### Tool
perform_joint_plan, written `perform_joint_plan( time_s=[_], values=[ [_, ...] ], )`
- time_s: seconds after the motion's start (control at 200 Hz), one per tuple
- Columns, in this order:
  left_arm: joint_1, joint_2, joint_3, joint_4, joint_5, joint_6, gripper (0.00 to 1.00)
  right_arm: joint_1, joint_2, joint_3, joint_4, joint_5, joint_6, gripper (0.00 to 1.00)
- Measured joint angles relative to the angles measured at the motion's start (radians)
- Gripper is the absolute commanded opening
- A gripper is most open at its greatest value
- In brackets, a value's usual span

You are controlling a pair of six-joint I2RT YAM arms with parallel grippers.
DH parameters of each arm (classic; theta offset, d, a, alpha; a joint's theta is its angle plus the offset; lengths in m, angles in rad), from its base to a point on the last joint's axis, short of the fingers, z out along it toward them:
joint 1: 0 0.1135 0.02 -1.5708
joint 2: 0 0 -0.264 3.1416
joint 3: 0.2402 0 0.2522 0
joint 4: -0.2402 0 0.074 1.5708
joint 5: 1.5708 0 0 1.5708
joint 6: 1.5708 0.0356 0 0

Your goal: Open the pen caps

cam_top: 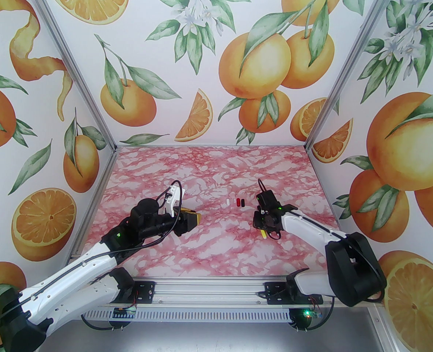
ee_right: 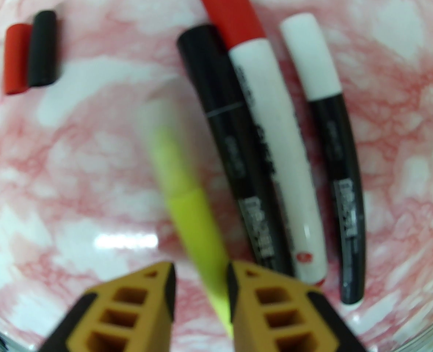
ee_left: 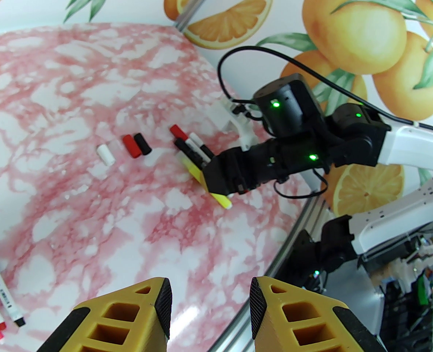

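- While the right end effector (ee_right: 201, 271) straddles the yellow pen (ee_right: 196, 218), jaws narrow but not yet clamped, the off-centre pen may roll or skew on closing.
- Three capped pens (ee_right: 271, 182) lie just beside those jaws; contact could scatter them.
- Left end effector (ee_left: 210, 288): part open, empty.
- Loose caps (ee_left: 131, 146) lie mid-tabletop (cam_top: 202, 255), in no container.
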Motion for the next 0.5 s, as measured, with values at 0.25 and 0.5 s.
perform_joint_plan(
  time_s=[0.25,0.5],
  values=[
    [-0.001,0.0,-0.012,0.019,0.006,0.001,0.4,0.043,-0.021,0.003,0.013,-0.002,-0.013,0.29],
    [-0.014,0.007,-0.019,0.035,0.005,0.001,0.39,0.044,0.04,0.034,0.013,0.002,-0.027,0.29]
  ],
)
